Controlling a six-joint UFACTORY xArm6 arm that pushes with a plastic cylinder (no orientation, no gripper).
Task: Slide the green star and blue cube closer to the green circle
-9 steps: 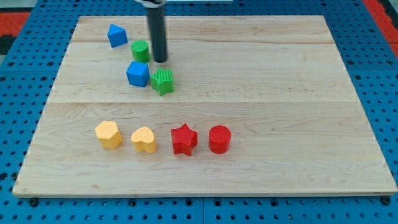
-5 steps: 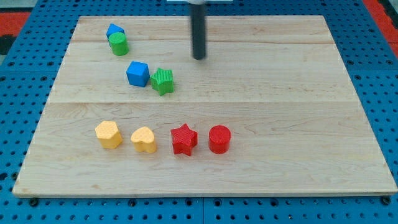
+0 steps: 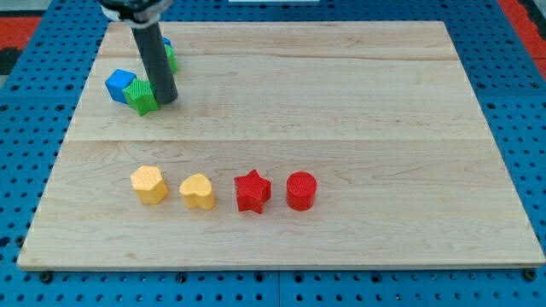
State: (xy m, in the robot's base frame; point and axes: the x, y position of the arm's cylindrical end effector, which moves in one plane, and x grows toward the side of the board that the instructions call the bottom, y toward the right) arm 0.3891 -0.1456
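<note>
My tip (image 3: 167, 100) rests on the board at the upper left, touching the right side of the green star (image 3: 141, 96). The blue cube (image 3: 120, 85) sits against the star's upper left. The green circle (image 3: 171, 58) is just above, mostly hidden behind the rod, with only its right edge showing. Another blue block (image 3: 166, 43) peeks out behind the rod above the circle; its shape is hidden.
A row near the board's lower middle: a yellow block (image 3: 149, 184), a yellow heart (image 3: 197, 192), a red star (image 3: 252, 191) and a red cylinder (image 3: 301, 190). The wooden board (image 3: 358, 128) lies on a blue perforated table.
My tip swung from the upper middle to the left. The green star and blue cube have slid left and up, now close below the green circle.
</note>
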